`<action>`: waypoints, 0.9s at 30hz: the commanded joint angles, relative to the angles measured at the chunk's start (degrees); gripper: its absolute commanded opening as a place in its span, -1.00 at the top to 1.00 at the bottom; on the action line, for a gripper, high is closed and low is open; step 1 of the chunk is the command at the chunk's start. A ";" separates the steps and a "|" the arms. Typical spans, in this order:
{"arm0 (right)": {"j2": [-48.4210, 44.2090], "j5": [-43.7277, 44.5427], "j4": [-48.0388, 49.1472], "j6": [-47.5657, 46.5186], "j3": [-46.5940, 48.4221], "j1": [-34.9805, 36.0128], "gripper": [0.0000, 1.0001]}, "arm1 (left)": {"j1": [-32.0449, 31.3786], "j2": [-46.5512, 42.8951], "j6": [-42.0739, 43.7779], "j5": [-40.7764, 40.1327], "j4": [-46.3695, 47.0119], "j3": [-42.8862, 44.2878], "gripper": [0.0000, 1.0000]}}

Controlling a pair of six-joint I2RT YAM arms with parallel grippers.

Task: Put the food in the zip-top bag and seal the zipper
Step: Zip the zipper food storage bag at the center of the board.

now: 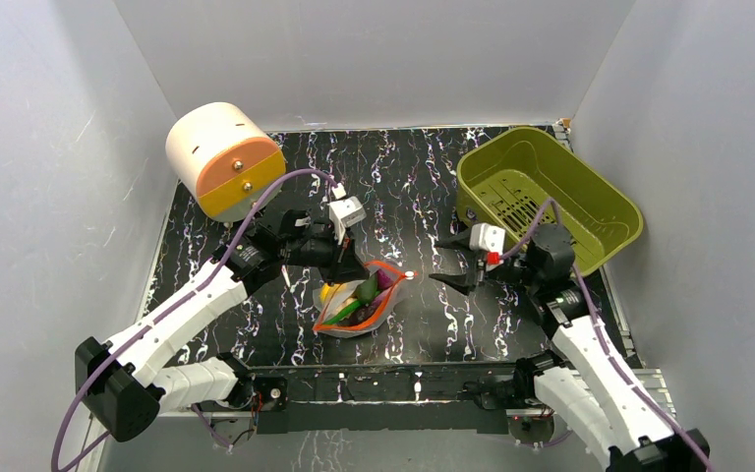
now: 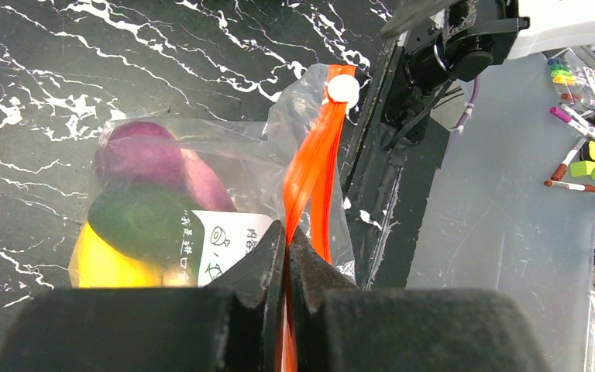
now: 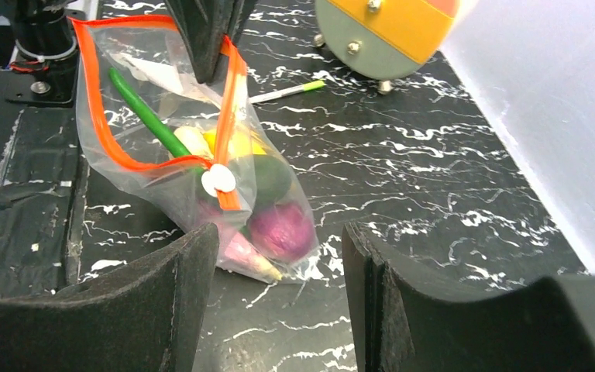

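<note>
- Two arms are sharing one bag: on the left, the left jaws are clamping fully shut on the zipper (image 2: 310, 174), pinching the orange-red strip partway along its back side.
- Mid-bench (image 1: 423, 187), the zip-top bag (image 1: 349, 326) is being held upright by its rim, mouth facing up, with the food (image 1: 359, 293) already sitting inside. Its mouth is gaping in a loop and is not yet sealed.
- At the strip's right end, the white slider (image 3: 218, 180) is sitting on the side facing the right arm.
- Further right, the right jaws are hanging roughly half open and holding nothing, near the bag but apart from it.
- Risks, as I am judging them:
  - The right jaws could be catching clear film instead of the slider and dragging the whole bag.
  - The left pinch could be slipping under that pull.
  - The long green piece (image 3: 143, 116) is lying close to the mouth and could be fouling the track.
  - Any tilting of the open mouth could be spilling the food.
</note>
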 commanded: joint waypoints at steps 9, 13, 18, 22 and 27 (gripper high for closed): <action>9.27 11.24 10.33 -7.12 -1.22 16.53 -0.12 | 0.27 0.17 2.75 4.43 -2.03 3.12 1.00; 10.19 11.61 11.18 -7.68 -2.33 17.37 -0.03 | 0.27 0.46 3.35 4.71 -3.00 3.48 1.00; 8.17 13.02 10.77 -8.23 -3.77 17.50 0.04 | 0.27 0.46 3.41 4.80 -2.85 3.42 1.00; 7.05 12.72 10.75 -7.69 -4.21 17.51 0.43 | 0.27 0.86 3.31 5.00 -2.68 3.58 1.00; 5.45 12.71 12.46 -2.35 -4.52 17.51 1.00 | 0.27 0.67 4.10 4.45 -4.03 4.03 0.95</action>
